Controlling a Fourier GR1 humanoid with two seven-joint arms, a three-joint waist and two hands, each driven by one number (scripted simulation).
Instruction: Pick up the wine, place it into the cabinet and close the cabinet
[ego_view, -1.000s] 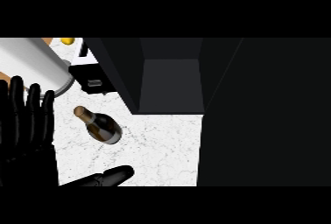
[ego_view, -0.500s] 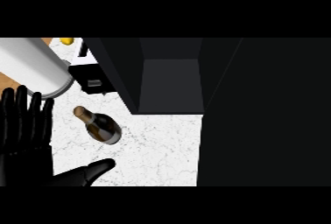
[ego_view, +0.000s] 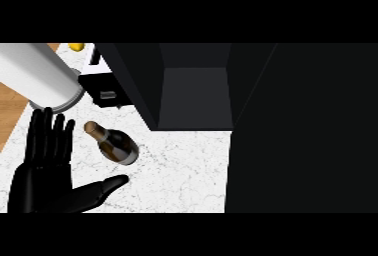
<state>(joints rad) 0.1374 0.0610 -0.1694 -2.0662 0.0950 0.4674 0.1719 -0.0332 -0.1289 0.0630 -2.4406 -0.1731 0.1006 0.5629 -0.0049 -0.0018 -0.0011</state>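
One wine bottle (ego_view: 112, 145) stands on the white speckled table (ego_view: 184, 175), just left of the open dark cabinet (ego_view: 193, 85). Left of the bottle, apart from it, a black hand (ego_view: 48, 175) is spread wide, fingers straight.

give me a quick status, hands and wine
Left hand open beside the wine bottle, not touching. Right hand out of view. Bottle on counter; cabinet open.

I see a white speckled counter (ego_view: 184, 185). At its far left corner a big white cylinder (ego_view: 37, 75) stands upright. Just beside it stands a small black box (ego_view: 107, 90). At the far edge I see something yellow (ego_view: 76, 46), mostly hidden.
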